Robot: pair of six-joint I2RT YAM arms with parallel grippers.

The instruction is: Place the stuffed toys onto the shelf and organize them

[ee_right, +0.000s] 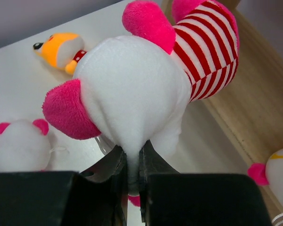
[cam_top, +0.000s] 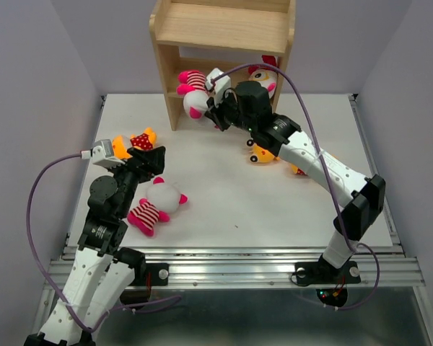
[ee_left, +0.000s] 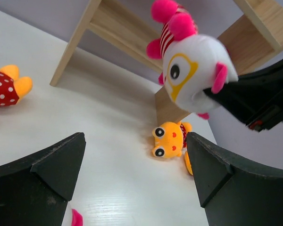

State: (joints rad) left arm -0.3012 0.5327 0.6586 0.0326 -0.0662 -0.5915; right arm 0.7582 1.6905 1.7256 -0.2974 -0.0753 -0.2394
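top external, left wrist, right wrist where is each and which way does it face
top external: above and behind the bases, looking down on the table and shelf; both arms show.
left wrist: low over the table, facing the shelf; its open left tool frames the bottom.
right wrist: looking along the shut right tool at the white striped toy it pinches.
shared: both wrist views show that toy.

1. The left arm [cam_top: 101, 223] rises from its base at the near left, elbow folded, wrist aimed forward and to the right.
2. The left tool [ee_left: 135, 141] has its jaws spread wide.
3. The right arm [cam_top: 325, 169] reaches far forward and leftward from its base, mostly extended.
4. The right tool [ee_right: 132, 155] is pinched tight on a fold of the white-headed stuffed toy [ee_right: 132, 89], holding it up.
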